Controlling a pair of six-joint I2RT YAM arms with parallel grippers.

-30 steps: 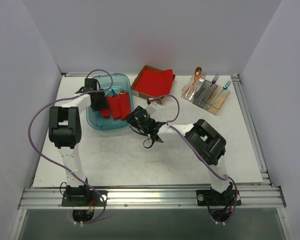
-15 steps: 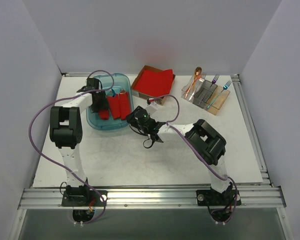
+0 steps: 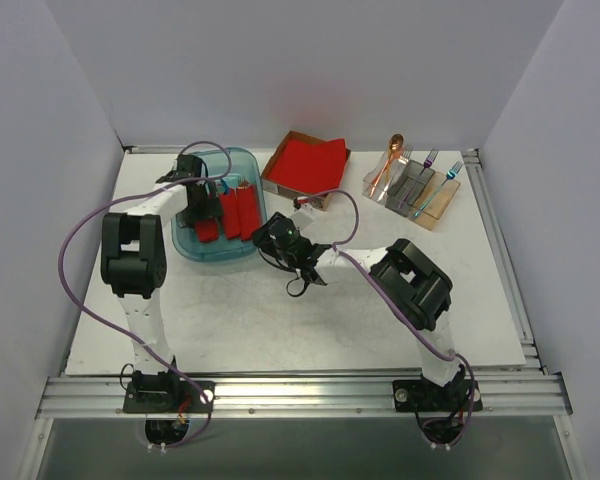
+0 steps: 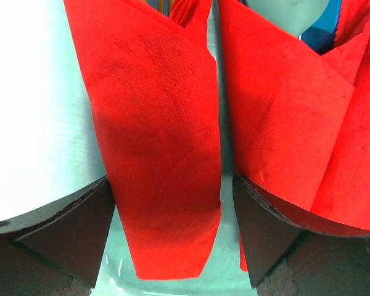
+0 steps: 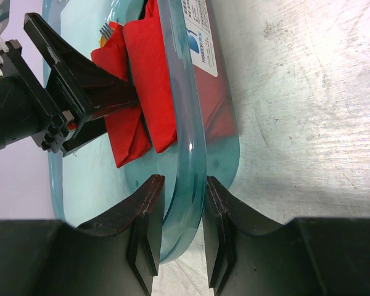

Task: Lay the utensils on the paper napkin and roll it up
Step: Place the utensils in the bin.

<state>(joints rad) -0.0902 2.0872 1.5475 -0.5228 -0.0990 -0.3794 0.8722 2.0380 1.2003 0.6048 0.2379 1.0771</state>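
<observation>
The utensils stand in a clear holder (image 3: 412,185) at the back right: an orange spoon (image 3: 389,162) and blue and purple forks (image 3: 439,172). No single flat paper napkin shows. My left gripper (image 3: 201,206) is down inside the blue bin (image 3: 230,255). Its jaws (image 4: 171,179) are open, straddling a red rolled bundle (image 4: 154,111) that lies on the bin floor. A second bundle (image 4: 283,105) lies beside it. My right gripper (image 3: 264,238) is shut on the bin's near right rim (image 5: 179,92), one pad inside (image 5: 149,209) and one outside.
A thick red napkin stack in a brown cardboard box (image 3: 305,165) sits behind the bin. The left gripper's black fingers (image 5: 74,92) show inside the bin in the right wrist view. White tabletop (image 3: 310,320) lies in front of the bin.
My left gripper has shifted slightly to the right inside the bin. The right arm and the bin have not moved.
</observation>
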